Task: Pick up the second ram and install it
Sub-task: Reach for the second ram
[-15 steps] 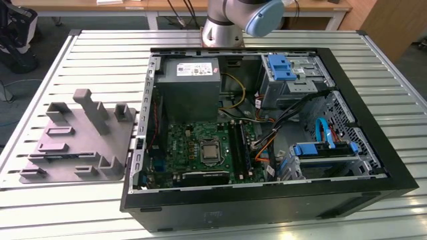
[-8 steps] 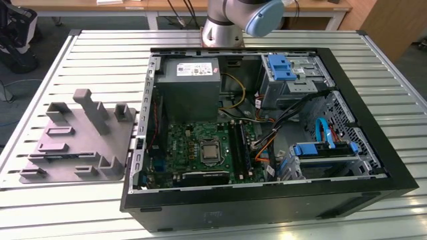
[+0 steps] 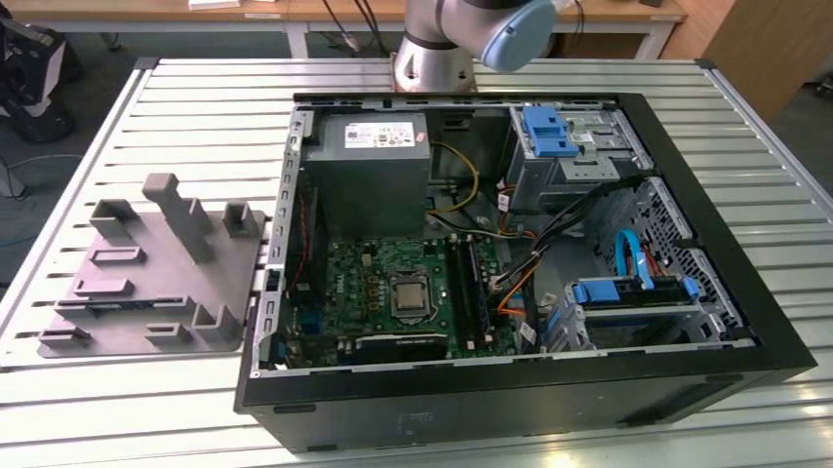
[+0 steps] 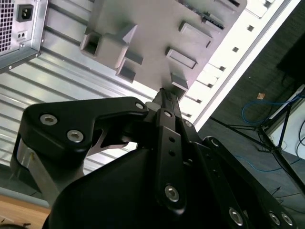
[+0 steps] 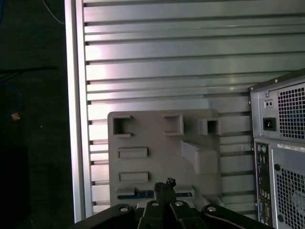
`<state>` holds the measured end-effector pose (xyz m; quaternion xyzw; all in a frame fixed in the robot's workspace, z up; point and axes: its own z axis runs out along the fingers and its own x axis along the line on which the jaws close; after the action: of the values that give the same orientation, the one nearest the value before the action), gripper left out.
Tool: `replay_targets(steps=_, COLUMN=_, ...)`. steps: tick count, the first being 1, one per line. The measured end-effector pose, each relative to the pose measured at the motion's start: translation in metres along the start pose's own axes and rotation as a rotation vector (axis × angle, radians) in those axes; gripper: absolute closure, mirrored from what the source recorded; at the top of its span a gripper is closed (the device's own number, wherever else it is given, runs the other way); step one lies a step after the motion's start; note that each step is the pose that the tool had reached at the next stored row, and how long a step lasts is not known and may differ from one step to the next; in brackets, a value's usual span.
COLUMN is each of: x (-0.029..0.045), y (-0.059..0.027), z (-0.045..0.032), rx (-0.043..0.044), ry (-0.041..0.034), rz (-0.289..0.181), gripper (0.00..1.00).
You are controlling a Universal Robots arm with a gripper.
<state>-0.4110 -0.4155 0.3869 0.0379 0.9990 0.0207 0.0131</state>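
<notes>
gripper [image 5: 164,185] clenched | over grey holder [image 5: 157,143] | second ram [image 5: 128,194] slotted there | PC case [image 5: 281,143] beside

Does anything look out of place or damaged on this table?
Nothing stands out: the open computer case rests on the slatted table, the grey holder plate lies flat beside it, nothing spilled or broken.

Arm [image 3: 436,49] is silvery grey metal with a pale blue joint cap. Gripper [image 4: 164,95] is all matte black linkages (chunky ones) dotted with shiny silver screws
</notes>
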Motion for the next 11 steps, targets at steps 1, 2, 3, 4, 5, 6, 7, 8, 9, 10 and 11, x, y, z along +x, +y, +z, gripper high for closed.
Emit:
replay_targets(steps=1, x=-0.0003, y=-0.0035, z=-0.0001, rx=0.0007, ry=0.0, rz=0.0, gripper=0.9)
replay_targets(steps=2, x=-0.0006, y=-0.0071, z=-0.0003, rx=0.0016, ry=-0.0001, rz=0.0, gripper=0.9)
replay_targets(steps=3, x=-0.0008, y=-0.0104, z=-0.0005, rx=0.0026, ry=0.0, rz=0.0, gripper=0.9)
replay_targets(steps=4, x=-0.0011, y=-0.0137, z=-0.0005, rx=0.0033, ry=-0.0002, rz=0.0, gripper=0.9)
replay_targets(steps=5, x=-0.0013, y=-0.017, z=-0.0006, rx=0.0041, ry=-0.0003, rz=0.0, gripper=0.9)
replay_targets(steps=6, x=-0.0016, y=-0.0205, z=-0.0007, rx=0.0049, ry=-0.0004, rz=0.0, gripper=0.9)
replay_targets(steps=7, x=-0.0018, y=-0.024, z=-0.0008, rx=0.0057, ry=-0.0004, rz=0.0, gripper=0.9)
replay_targets(steps=8, x=-0.0021, y=-0.0275, z=-0.001, rx=0.0067, ry=-0.0004, rz=0.0, gripper=0.9)
replay_targets(steps=9, x=-0.0024, y=-0.0307, z=-0.0011, rx=0.0077, ry=-0.0005, rz=0.0, gripper=0.9)
replay_targets(steps=10, x=-0.0026, y=-0.0337, z=-0.0012, rx=0.0087, ry=-0.0005, rz=0.0, gripper=0.9)
replay_targets(steps=11, x=-0.0028, y=-0.0366, z=-0.0012, rx=0.0096, ry=-0.0007, rz=0.0, gripper=0.9)
